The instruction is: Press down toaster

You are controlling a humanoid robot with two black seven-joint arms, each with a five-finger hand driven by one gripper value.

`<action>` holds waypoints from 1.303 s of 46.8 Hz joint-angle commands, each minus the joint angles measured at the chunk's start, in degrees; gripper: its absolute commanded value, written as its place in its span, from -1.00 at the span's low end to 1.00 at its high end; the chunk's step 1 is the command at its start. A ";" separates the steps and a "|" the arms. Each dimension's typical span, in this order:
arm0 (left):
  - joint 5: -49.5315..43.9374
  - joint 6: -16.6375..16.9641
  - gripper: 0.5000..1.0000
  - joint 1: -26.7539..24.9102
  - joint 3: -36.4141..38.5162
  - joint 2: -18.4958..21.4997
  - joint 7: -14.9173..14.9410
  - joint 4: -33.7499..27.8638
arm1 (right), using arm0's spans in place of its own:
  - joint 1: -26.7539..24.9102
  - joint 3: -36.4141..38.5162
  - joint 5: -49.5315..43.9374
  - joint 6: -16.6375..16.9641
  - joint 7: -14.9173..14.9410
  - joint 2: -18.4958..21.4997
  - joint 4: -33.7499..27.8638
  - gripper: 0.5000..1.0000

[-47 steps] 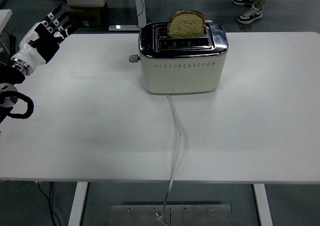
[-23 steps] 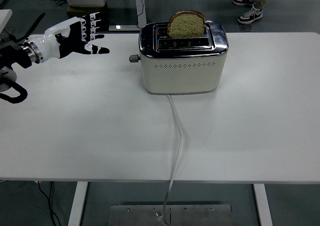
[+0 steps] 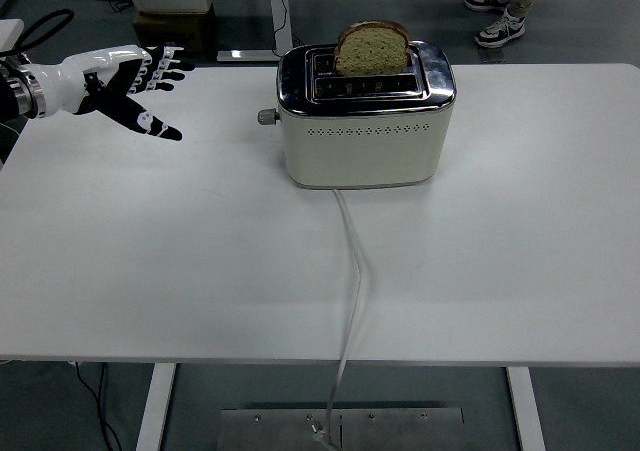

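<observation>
1. Your left hand point(image 3: 125, 86) is hovering over the surface's point(image 3: 200, 251) far-left area, fingers point(image 3: 165, 66) spread wide, grasping nothing
2. Your toaster point(image 3: 365, 116) is sitting well apart, its lever point(image 3: 266, 116) facing the hand, bread point(image 3: 372, 48) standing up in a slot

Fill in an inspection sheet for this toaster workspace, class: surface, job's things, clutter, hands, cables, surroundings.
Surface: white table, mostly bare.
Job's things: cream toaster at the far middle, bread slice standing up in a slot, lever knob on its left end, untouched.
Clutter: nothing seen.
Hands: left hand over the far left of the table, fingers spread, holding nothing; right hand not in view.
Cables: white cord runs from the toaster over the near edge.
Surroundings: a person's shoes on the floor beyond.
</observation>
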 commanded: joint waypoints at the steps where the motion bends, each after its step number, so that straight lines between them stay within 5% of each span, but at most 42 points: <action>1: 4.22 -0.55 1.00 -0.04 1.08 -0.26 0.00 0.06 | -0.01 0.00 0.01 0.00 0.01 0.00 -0.01 1.00; 26: 8.98 -0.47 1.00 -1.79 5.47 -10.55 0.09 8.41 | 0.08 0.00 0.01 0.00 0.01 0.00 -0.01 0.99; 61: 8.98 -0.03 1.00 -3.55 6.35 -15.21 0.00 9.82 | 0.08 0.00 0.01 0.00 0.01 0.00 -0.01 1.00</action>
